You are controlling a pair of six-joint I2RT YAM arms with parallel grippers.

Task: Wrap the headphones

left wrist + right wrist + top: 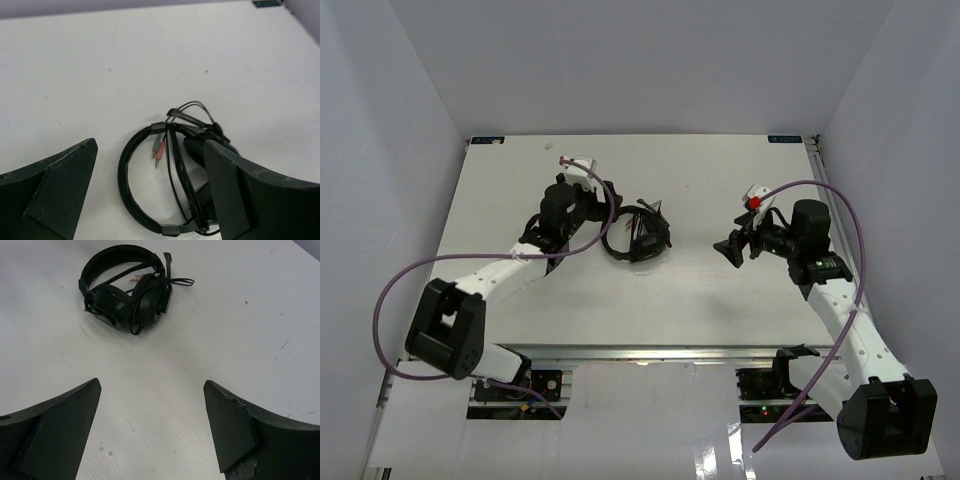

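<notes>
- Top external: left gripper (150,144) spread wide over headphones (638,238), mid-table (700,300); headband lies below its fingers.
- Cable bunched around earcups; pink and green plugs (158,150) inside headband arch.
- Right gripper (151,383) released, empty, headphones well apart.

The white table (710,295) carries the black headphones (638,238), lying flat near its middle.

Headphones (640,240) on table (720,170) centre; left gripper (603,212) just beside, left; right gripper (731,248) right, apart.
</notes>
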